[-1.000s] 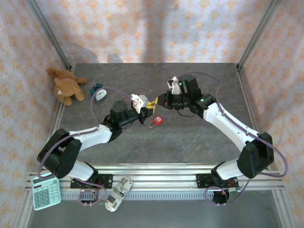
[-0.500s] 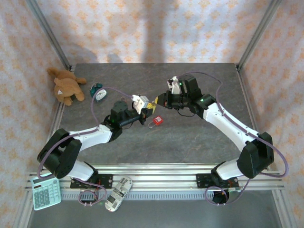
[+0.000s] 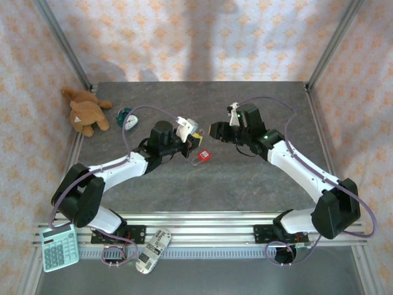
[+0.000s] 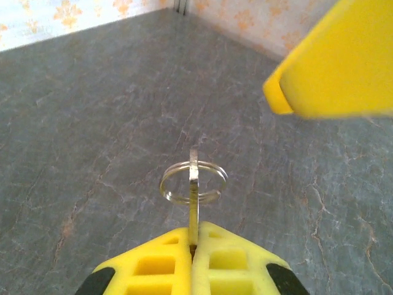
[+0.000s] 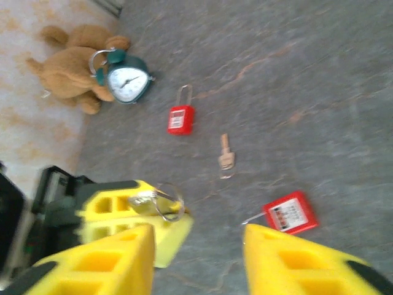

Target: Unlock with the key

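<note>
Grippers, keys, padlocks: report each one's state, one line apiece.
left gripper: shut on the ringed key
right gripper: open, nothing between the fingers
ringed key: pinched in the left gripper, off the surface
loose key: lying flat, untouched
clock-side padlock: lying flat, shackle looks closed
other padlock: lying flat, shackle state unclear

Key (image 4: 194,184) blade buried between left fingers (image 4: 153,267); right finger (image 4: 338,61) blurred, cropped.
</note>
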Available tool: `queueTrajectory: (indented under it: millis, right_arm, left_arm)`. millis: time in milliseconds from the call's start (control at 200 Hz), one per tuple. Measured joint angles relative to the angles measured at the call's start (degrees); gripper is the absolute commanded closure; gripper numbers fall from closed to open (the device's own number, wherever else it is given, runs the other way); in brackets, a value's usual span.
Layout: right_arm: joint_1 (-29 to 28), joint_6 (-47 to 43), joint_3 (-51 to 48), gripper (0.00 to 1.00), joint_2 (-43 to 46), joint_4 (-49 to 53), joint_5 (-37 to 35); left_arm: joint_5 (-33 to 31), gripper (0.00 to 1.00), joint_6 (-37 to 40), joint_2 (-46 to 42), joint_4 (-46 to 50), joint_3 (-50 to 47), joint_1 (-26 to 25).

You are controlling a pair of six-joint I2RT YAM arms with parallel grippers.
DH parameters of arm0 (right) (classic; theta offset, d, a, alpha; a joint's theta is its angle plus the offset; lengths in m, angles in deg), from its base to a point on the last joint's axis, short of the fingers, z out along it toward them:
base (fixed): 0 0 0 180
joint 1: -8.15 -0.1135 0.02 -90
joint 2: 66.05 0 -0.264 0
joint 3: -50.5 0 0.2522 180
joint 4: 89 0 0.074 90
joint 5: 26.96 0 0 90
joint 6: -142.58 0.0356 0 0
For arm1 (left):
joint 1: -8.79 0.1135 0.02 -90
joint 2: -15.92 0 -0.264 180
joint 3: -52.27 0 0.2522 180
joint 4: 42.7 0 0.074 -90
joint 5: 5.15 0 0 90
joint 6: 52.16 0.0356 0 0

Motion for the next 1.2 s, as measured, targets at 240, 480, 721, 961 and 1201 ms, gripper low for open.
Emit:
queueTrajectory:
  millis: [240, 480, 721, 961, 1201]
  right_arm:
    - [2.6, -1.6, -6.1, 0.41, -2.4, -10.1, 2.4]
    - [5.4, -0.6, -13.3, 0.37, -3.7, -23.8, 12.4]
    - [5.4, -3.0, -10.4, 0.43, -7.6, -28.6, 19.8]
    - [5.6, -5.1, -10.3, 0.55, -10.5, -28.7, 22.8]
    - [5.8, -5.5, -10.3, 0.71, -11.1, -30.2, 25.6]
  left_arm:
    - [2.3, 1.0, 0.1, 5.4, 15.9, 12.7, 2.0]
    - [8.9, 1.0, 0.1, 8.3, 24.2, 14.8, 2.4]
    - [12.8, 1.0, 0.1, 9.5, 27.0, 16.5, 2.4]
    - [14.8, 1.0, 0.1, 9.5, 27.6, 16.7, 2.4]
    - [16.4, 1.0, 0.0, 9.9, 28.0, 16.9, 2.4]
